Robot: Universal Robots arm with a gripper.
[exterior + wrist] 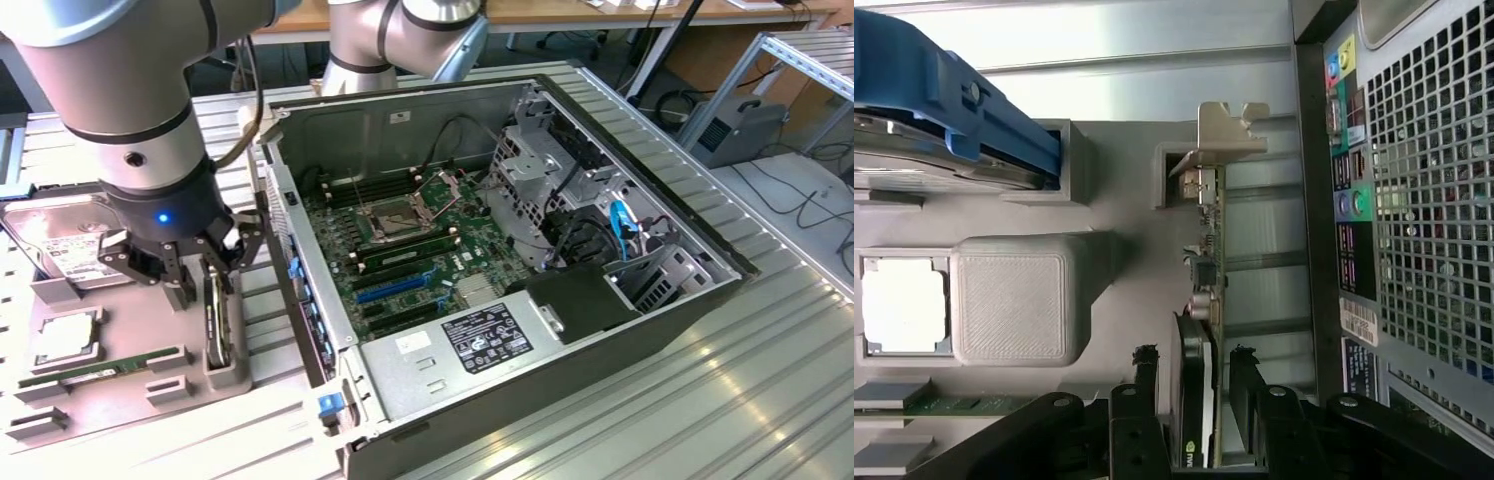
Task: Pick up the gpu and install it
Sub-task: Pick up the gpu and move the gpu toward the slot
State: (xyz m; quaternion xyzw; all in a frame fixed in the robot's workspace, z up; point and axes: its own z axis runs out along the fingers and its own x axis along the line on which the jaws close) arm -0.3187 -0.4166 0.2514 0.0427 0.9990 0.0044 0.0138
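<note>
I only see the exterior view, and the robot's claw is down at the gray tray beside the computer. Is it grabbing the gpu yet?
Observer: Not yet. In the wrist view the gripper is open, with one finger on each side of the gpu, which stands on its edge.
Operator: Where's its shiny metal end?
Observer: The silver bracket is at the end farthest from the gripper, next to a pocket in the gray tray.
</note>
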